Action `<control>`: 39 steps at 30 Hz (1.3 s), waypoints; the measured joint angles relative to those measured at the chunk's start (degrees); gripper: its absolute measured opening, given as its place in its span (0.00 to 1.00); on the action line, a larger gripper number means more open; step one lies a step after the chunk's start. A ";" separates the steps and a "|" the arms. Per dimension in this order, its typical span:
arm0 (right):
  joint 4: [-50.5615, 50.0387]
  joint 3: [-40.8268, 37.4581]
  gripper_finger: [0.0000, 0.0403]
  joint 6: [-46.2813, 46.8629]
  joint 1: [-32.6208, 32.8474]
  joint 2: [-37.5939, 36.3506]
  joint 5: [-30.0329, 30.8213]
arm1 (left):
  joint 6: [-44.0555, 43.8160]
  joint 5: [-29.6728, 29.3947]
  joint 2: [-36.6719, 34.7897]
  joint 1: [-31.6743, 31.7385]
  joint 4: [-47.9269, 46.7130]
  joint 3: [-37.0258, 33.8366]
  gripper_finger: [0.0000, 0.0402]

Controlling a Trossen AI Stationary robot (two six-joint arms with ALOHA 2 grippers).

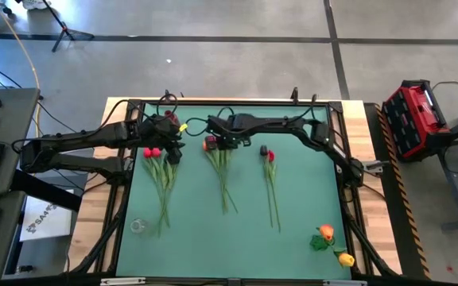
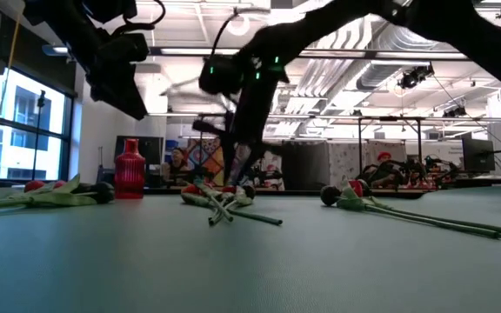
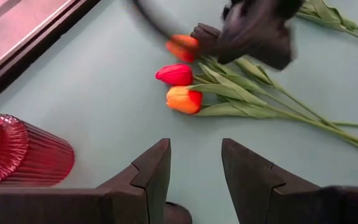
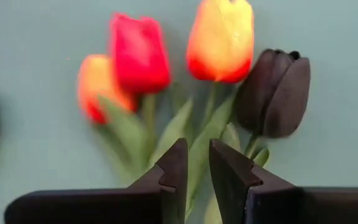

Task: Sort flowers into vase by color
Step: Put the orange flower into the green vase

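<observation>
Green table mat point(image 1: 308, 199): covers most of the work surface; every item below but the red case sits on or over it.

Left arm point(image 1: 70, 143): reaches in from the left edge towards the far side of the mat.

Right arm point(image 1: 308, 131): reaches in from the right and runs along the far side to mid-table.

Red case point(image 1: 414, 107): on the floor, off the table's right edge.

Red ribbed vase point(image 3: 17, 149): upright near the far left of the mat, just beside the left gripper.

Flowers, left bunch point(image 1: 161, 179): lying flat below the left arm, red heads towards the far side.

Flowers, middle bunch point(image 1: 223, 175): lying flat, stems crossed. Its heads are one red point(image 4: 138, 53), two orange-yellow point(image 4: 221, 40) and one black point(image 4: 275, 93).

Flowers, right pair point(image 1: 271, 187): lying flat right of centre, one black head and one red.

Flowers, loose orange-yellow pair point(image 1: 325, 233): near the mat's near right corner, well apart from the rest.

Left gripper point(image 3: 196, 146): raised above the mat, fingers clearly parted, nothing between them.

Right gripper point(image 4: 196, 149): low over the leaves of the middle bunch, just short of the heads. It has hold of nothing.
</observation>
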 joint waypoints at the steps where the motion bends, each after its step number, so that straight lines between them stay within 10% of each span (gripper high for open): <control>1: 0.31 -0.06 0.14 0.15 -0.06 1.06 -0.98 | 0.43 -0.07 0.00 0.00 0.18 0.00 0.33; 39: 7.47 4.04 0.01 -8.89 -1.61 -2.48 -1.49 | 2.41 8.46 0.00 0.00 -0.69 0.00 0.33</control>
